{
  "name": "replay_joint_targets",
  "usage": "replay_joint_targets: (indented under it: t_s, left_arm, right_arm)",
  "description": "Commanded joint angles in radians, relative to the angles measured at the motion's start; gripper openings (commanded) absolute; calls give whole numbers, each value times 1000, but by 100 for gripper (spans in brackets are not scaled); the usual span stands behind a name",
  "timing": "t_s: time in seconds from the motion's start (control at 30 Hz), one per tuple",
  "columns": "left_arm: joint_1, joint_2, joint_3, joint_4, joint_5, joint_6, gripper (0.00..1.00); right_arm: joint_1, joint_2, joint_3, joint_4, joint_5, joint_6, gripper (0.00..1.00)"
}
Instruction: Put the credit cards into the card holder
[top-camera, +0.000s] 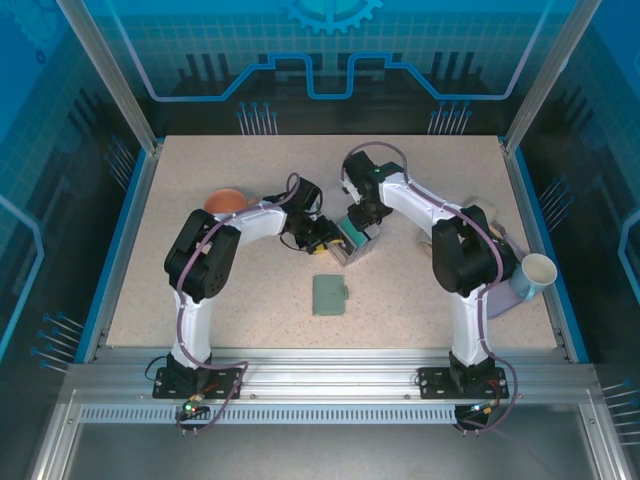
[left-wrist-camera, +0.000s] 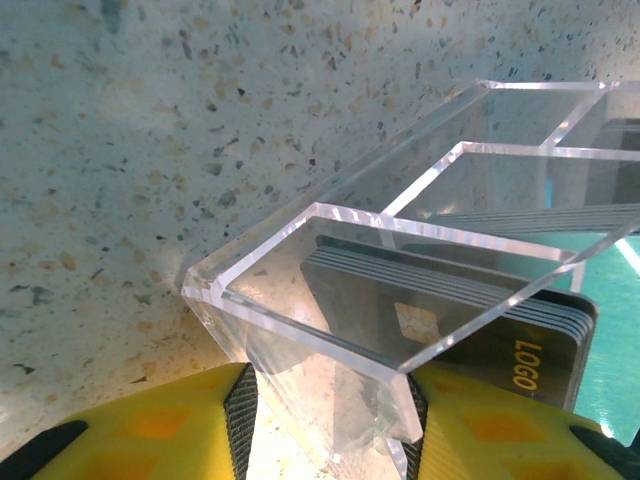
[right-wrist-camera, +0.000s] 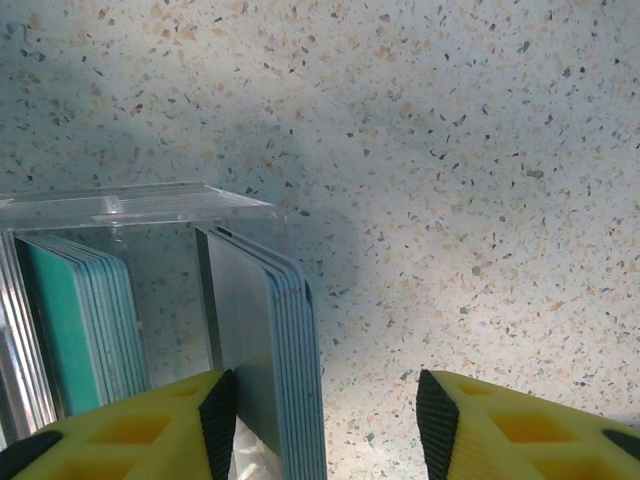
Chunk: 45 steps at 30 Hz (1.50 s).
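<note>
A sage-green item lies flat on the table in front of both grippers. Behind it the card holder, a clear plastic box, stands tilted with the credit cards inside. My left gripper is shut on the box's clear wall. Dark cards, one printed LOGO, show through it. My right gripper is open around a grey-blue stack of cards. The stack rests against the left finger, and the other finger stands well clear. A teal stack sits in the neighbouring compartment.
An orange bowl sits at the back left by the left arm. A white cup lies at the right edge on a lavender item. Metal frame posts and blue panels surround the speckled table.
</note>
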Motion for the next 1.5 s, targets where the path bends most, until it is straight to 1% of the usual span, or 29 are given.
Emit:
replay_joint_targets:
  t_s: [0.0,0.3,0.37,0.6,0.9,0.93,0.97,1.0,1.13,1.17,1.2,1.33,1.47]
  left_arm:
    - [-1,31,-27,-74,-34,25,43]
    - [-1,29,-28,-75,-34,25,43]
    - [-1,29,-28,-74,-34,24,43]
    - [-1,31,-28,-73,-32,24,43]
    - [0,29,-29,-75,-34,25,42]
    - [0,29,-28,-76,-34,25,42]
    - [-1,29,-28,-77,-34,25,42]
    - [-1,29,-27,-78,-35,26,42]
    - [-1,26,-27,-79,-34,27,42]
    - [0,25,-28,-80,-34,26,42]
    - [-1,24,-27,-80,-33,26,42]
    - [0,14,-29,-77,-31,30,43]
    - [-2,-24,-43,-48,-18,37,46]
  right_arm:
    - [2,-43,18,-7,35,-13,51]
    - [5,-55,8,-5,42,-13,47]
    - [5,-53,9,-7,37,-12,42]
    - [8,-57,8,-9,29,-11,33]
    - [12,-84,7,-16,44,-9,27]
    - [14,-88,6,-18,43,-8,25]
    - [12,-93,6,-18,39,-9,21]
    - [15,-97,5,-17,34,-7,20]
    - [17,-108,5,-28,28,-2,19]
    - [18,-113,3,-29,22,1,16]
    - [18,-118,1,-33,3,3,10]
    - [17,-155,-4,-46,-60,37,9]
    - [9,-251,-67,-13,-194,102,4]
